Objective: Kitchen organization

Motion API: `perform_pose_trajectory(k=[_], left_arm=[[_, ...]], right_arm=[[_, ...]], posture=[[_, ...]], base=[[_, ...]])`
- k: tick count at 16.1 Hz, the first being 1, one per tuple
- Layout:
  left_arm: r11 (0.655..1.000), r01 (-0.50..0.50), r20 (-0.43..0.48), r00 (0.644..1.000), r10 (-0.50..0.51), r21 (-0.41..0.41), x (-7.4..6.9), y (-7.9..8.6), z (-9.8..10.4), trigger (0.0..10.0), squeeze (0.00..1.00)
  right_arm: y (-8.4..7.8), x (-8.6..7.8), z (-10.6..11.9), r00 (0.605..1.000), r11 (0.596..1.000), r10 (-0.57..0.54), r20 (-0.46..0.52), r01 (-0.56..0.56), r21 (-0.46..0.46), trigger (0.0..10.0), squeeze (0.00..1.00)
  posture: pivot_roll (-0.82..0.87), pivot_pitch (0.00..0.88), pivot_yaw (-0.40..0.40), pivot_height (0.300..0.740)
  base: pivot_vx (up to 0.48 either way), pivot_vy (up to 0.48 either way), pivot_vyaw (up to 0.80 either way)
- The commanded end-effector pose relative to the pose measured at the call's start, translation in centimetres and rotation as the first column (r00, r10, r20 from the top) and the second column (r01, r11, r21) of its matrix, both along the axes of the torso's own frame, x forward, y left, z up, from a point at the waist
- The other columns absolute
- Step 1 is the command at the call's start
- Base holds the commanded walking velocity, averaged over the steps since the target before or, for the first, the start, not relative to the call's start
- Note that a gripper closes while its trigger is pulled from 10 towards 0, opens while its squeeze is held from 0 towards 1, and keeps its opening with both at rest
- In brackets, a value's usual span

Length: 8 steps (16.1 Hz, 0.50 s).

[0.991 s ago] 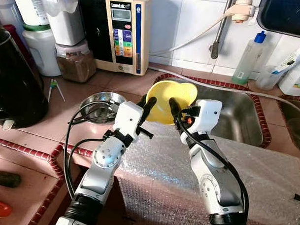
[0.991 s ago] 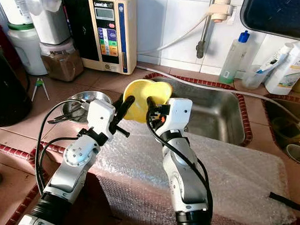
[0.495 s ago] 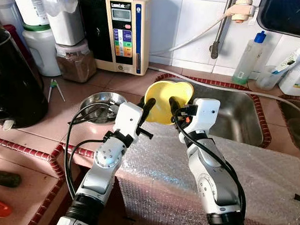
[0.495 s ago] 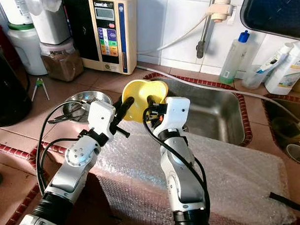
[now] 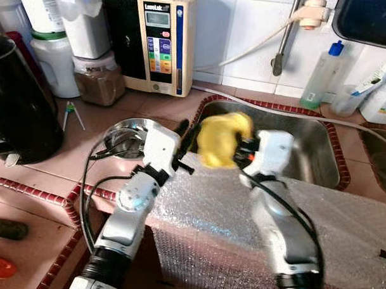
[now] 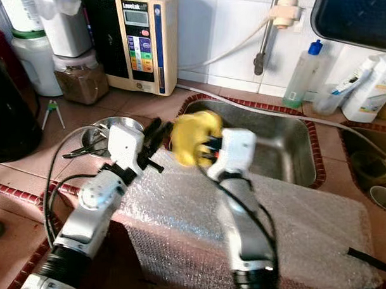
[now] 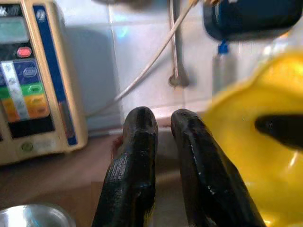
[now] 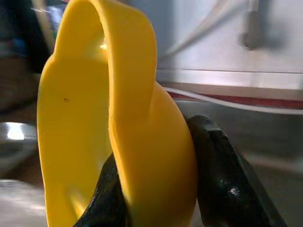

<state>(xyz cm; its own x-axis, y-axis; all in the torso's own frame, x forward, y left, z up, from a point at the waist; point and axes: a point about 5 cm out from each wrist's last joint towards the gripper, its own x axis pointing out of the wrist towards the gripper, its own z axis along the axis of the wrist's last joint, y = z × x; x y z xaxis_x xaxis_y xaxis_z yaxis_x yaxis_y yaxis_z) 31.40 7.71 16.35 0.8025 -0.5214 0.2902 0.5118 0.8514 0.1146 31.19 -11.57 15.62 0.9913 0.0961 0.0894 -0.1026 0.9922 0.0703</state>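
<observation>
Holding a yellow bowl [image 5: 220,138] by its rim, my right hand [image 5: 243,148] pinches the wall between its two black fingers [image 8: 222,165], one inside and one outside. The bowl hangs tilted in the air above the near-left corner of the steel sink [image 5: 307,148], at about twelve o'clock from me, with its open side turned toward my left. The picture is blurred around it, so I judge the arm is in motion.

My left hand [image 5: 184,136] sits just beside the bowl at its nine o'clock, fingers [image 7: 137,161] drawn close together and gripping nothing; the yellow rim is near them but apart.

Below the bowl lies a sheet of bubble wrap [image 5: 241,216] spread over the bench edge. At ten o'clock on the tiled bench [image 5: 85,147] stands a steel bowl [image 5: 133,130] with utensils in it. Farther back at eleven o'clock stand a beige water machine [image 5: 162,42] and jars, and at two o'clock a clear bottle with a blue cap [image 5: 321,76].

As I judge it, the bowl is picked up but not yet set anywhere; where it belongs is not clear, and the bench clutter is untouched.
</observation>
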Motion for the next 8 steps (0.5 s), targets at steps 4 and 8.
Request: perform_pose_trajectory(k=[4, 8], left_arm=[[0.975, 0.22, -0.028, 0.975, -0.221, -0.027, -1.4, -1.7, 1.0, 10.0, 1.0], [0.945, 0.325, -0.118, 0.941, -0.318, 0.04, -2.2, -1.1, -0.5, 10.0, 1.0]], right_arm=[[-1.9, 0.2, 0.5, 0.997, 0.995, -0.052, 0.052, 0.056, -0.079, 0.0, 0.0], [-5.5, 1.5, 0.2, 0.996, 0.977, -0.077, 0.046, 0.085, -0.196, 0.0, 0.0]], posture=[[0.06, 0.0, 0.007, 0.74], [0.06, 0.02, 0.022, 0.74]], base=[[0.0, 0.0, 0.0], [0.0, 0.0, 0.0]])
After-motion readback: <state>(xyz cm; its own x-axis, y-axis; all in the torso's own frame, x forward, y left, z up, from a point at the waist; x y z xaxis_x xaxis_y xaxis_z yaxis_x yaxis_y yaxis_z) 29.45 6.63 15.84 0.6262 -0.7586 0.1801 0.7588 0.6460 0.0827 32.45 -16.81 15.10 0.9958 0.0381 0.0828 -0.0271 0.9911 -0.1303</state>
